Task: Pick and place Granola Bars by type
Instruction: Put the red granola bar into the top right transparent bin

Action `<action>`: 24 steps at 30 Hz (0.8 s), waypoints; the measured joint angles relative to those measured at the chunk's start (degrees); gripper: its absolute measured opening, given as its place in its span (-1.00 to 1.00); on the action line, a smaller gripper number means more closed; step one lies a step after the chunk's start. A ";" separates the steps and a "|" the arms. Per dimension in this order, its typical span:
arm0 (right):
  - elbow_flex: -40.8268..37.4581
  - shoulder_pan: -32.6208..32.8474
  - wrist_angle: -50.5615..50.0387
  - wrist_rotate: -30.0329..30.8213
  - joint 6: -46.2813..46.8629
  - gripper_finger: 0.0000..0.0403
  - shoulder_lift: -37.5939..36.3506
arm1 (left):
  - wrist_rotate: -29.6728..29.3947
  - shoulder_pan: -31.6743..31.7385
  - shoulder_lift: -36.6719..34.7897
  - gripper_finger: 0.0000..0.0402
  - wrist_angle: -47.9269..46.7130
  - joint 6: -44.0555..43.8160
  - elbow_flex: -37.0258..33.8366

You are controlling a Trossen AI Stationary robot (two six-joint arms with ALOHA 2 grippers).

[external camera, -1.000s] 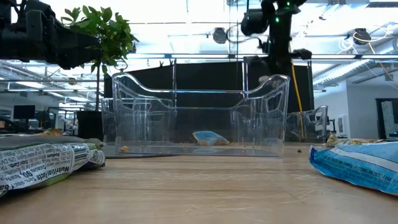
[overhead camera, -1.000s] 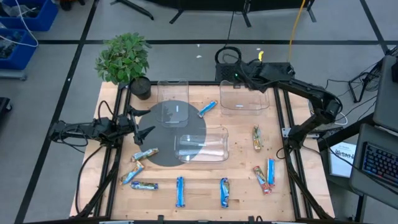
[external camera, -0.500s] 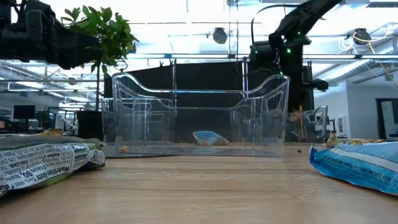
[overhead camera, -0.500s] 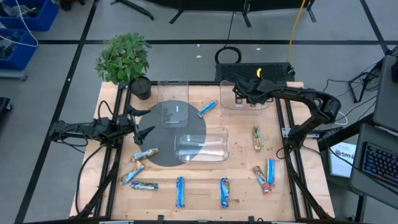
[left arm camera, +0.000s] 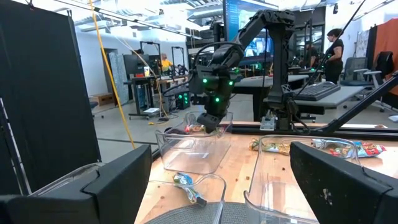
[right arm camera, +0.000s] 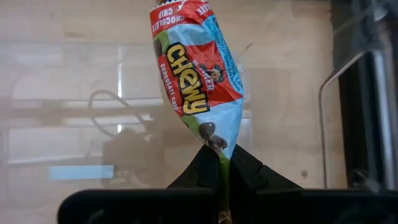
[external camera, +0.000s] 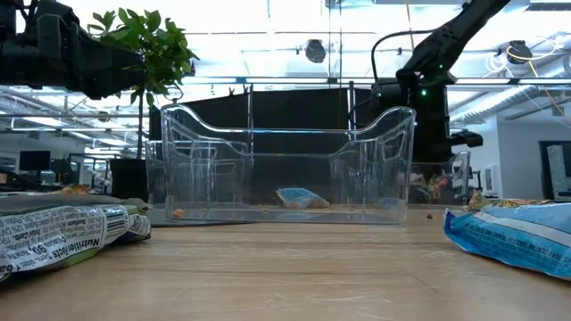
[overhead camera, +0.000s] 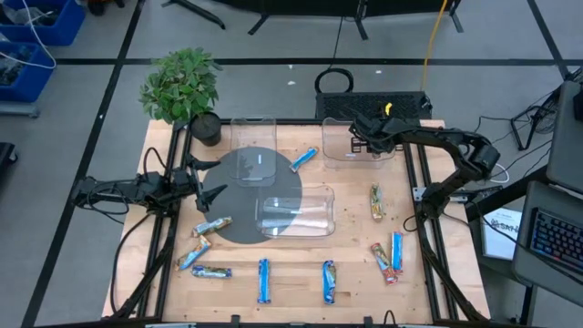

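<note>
My right gripper (overhead camera: 364, 142) hovers over the far right clear bin (overhead camera: 342, 155), shut on a red-and-blue Chewy granola bar (right arm camera: 199, 74). The left wrist view shows that bar (left arm camera: 195, 129) at about the height of the bin's rim. My left gripper (overhead camera: 215, 195) waits open at the table's left edge, touching nothing. Other granola bars lie flat on the table: a blue one (overhead camera: 303, 159) at the grey mat's edge, a blue one (overhead camera: 263, 281) in front, a multicoloured one (overhead camera: 376, 202) at right, and tan-gold ones (overhead camera: 211, 225) at left. My right gripper pinches the bar's crimped wrapper end (right arm camera: 217, 147) between its two fingers (right arm camera: 245, 169). It comes slanting down from above. The rest of the bar sticks out beyond the fingertips, lifted clear over the bin.
A second clear bin (overhead camera: 252, 137) stands at the far side over a grey round mat (overhead camera: 239, 223), and a third one (overhead camera: 321, 214) in the middle. A potted plant (overhead camera: 182, 84) sits at the far left corner. More bars (overhead camera: 396, 252) lie near the right front.
My right gripper has come down over the far right bin, tipping more steeply downward, and has stayed shut on the red bar, which has gone down with it.
</note>
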 joint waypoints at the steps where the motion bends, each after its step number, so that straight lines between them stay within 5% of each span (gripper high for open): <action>1: -0.16 -0.13 0.50 -0.23 -0.51 -1.00 0.42 | 0.00 0.00 0.00 0.89 0.02 0.00 0.00; 15: -0.24 -0.73 2.25 -3.43 -5.01 -0.98 4.18 | 0.01 0.02 0.00 0.89 0.00 0.00 0.00; 24: -0.13 -1.21 3.31 -5.68 -8.35 -0.61 4.11 | 0.02 0.02 0.00 0.89 0.00 0.00 0.00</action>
